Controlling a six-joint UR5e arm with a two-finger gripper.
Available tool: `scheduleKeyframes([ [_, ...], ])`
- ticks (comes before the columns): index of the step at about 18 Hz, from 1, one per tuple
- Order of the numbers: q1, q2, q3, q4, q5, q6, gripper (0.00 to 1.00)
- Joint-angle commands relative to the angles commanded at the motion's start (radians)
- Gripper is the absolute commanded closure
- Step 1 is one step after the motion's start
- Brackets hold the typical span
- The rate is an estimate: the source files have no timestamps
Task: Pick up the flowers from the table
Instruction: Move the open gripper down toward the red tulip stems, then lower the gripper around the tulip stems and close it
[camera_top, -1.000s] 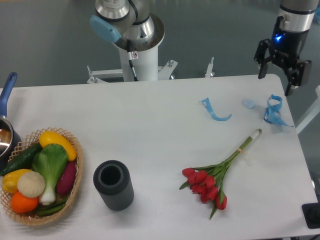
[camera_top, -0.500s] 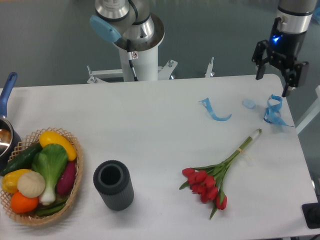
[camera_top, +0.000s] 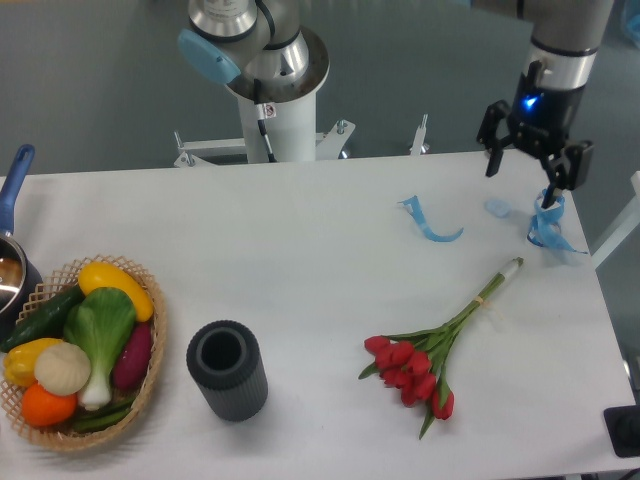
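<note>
While the pincer (camera_top: 522, 178) hangs spread and empty at the table's (camera_top: 300, 260) far edge, the flowers (camera_top: 425, 352) lie well apart, nearer the camera.

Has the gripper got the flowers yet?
No, the open gripper hangs empty over the table's far right corner, while the flowers lie untouched nearer the front.

Legible text, labels, brands, numbers: none. A small white sticker with a red mark sits on the robot base column (camera_top: 268, 110), too small to read. A blue indicator light glows on the arm's wrist (camera_top: 529, 101) above the pincer; it carries no characters. No writing shows on any other item in view.
</note>
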Motion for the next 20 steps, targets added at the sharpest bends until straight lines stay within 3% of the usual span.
scheduleKeyframes([
  [2, -0.023, -0.012, -0.019, 0.006, 0.002, -0.023, 0.0],
  [4, -0.057, -0.06, -0.016, 0.018, 0.005, -0.106, 0.0],
  [7, -0.101, -0.127, -0.02, 0.133, 0.014, -0.138, 0.0],
  [9, -0.107, -0.152, -0.022, 0.166, 0.015, -0.15, 0.0],
  [16, -0.124, -0.27, 0.02, 0.172, 0.015, -0.212, 0.0],
  [20, -0.126, -0.307, 0.041, 0.173, 0.034, -0.215, 0.0],
])
